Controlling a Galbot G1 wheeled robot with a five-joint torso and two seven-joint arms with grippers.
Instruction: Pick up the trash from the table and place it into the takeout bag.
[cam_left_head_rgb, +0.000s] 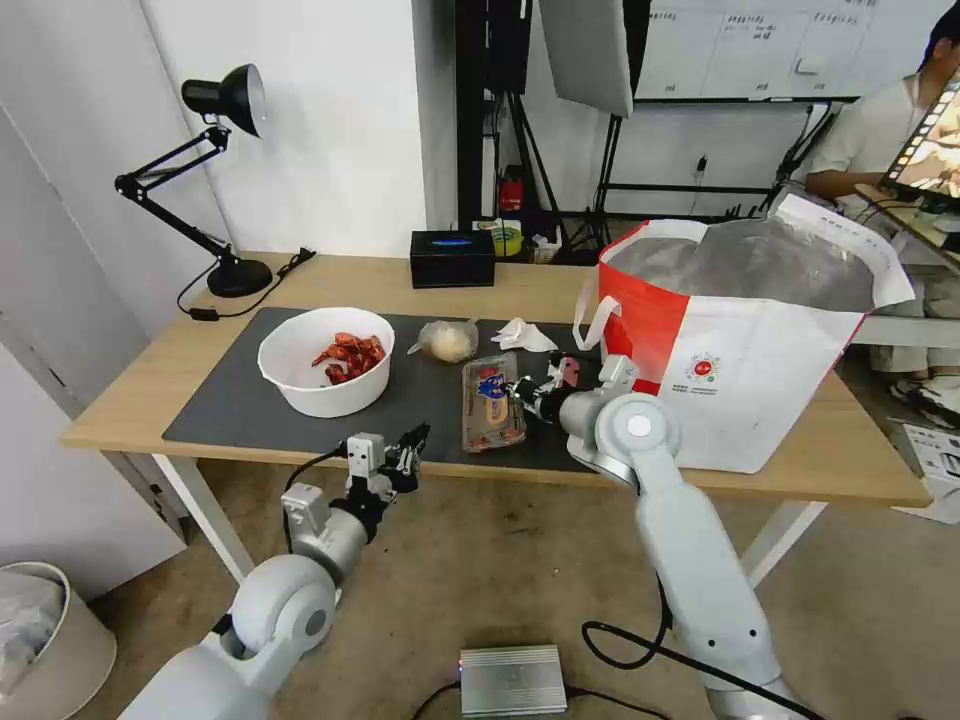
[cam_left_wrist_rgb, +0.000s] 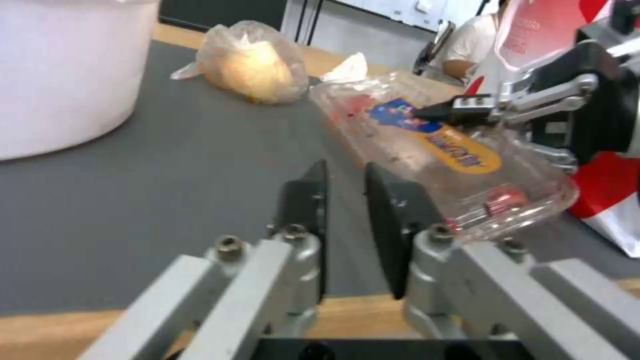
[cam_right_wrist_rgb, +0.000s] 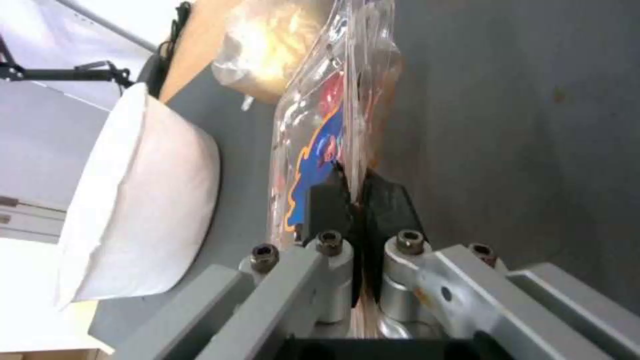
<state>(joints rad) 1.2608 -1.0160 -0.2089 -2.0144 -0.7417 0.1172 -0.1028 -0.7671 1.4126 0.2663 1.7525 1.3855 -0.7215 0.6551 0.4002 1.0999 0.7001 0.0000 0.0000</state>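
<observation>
The clear plastic tray (cam_left_head_rgb: 492, 405) with a blue and orange label lies on the dark mat (cam_left_head_rgb: 230, 410). My right gripper (cam_left_head_rgb: 520, 392) is shut on its right edge, seen close up in the right wrist view (cam_right_wrist_rgb: 353, 185). Left of it stands the white bowl (cam_left_head_rgb: 290, 350) of red crayfish shells. The small clear bag (cam_left_head_rgb: 447, 340) and the crumpled tissue (cam_left_head_rgb: 522, 335) sit behind the tray. The takeout bag (cam_left_head_rgb: 750, 380) stands open at the right. My left gripper (cam_left_head_rgb: 412, 445) hovers at the table's front edge, slightly open and empty.
A black tissue box (cam_left_head_rgb: 452, 258) and a black desk lamp (cam_left_head_rgb: 225, 180) stand at the back of the table (cam_left_head_rgb: 150, 390). A person sits behind the takeout bag. A silver box (cam_left_head_rgb: 512, 680) lies on the floor.
</observation>
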